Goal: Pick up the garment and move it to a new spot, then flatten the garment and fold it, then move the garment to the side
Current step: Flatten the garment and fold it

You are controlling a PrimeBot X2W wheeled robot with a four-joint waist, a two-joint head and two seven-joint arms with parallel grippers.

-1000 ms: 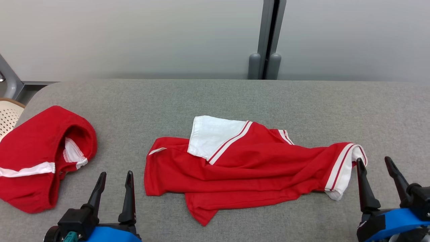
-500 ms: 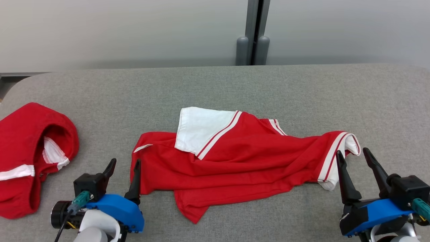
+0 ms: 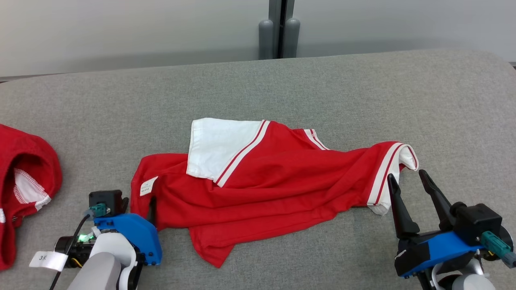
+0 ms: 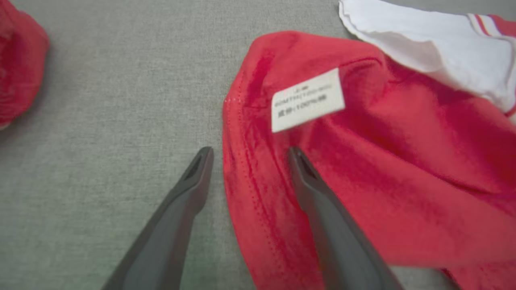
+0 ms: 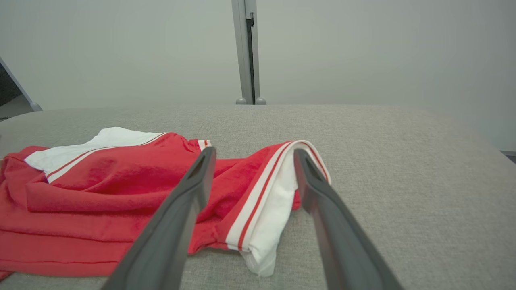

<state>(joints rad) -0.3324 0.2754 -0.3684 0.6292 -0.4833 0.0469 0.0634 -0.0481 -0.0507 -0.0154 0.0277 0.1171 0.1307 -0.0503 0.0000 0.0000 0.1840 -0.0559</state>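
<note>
fig.: early stage. red-and-white garment (image 3: 262, 189) is lying crumpled on the bench (image 3: 363, 92), approx. centre. left gripper (image 4: 250, 152), fingers wide open & empty, is straddling its 9 o'clock hem; right gripper (image 3: 406, 176), likewise open & empty, is hovering at its 3 o'clock sleeve. pick-up, flattening, folding, moving aside: all left to do.

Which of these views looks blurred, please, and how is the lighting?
Left wrist view: the label on the red garment is smeared, its print hardly readable. Head view: sharp, evenly lit, soft shadows only. Right wrist view: fairly crisp, no glare.
</note>
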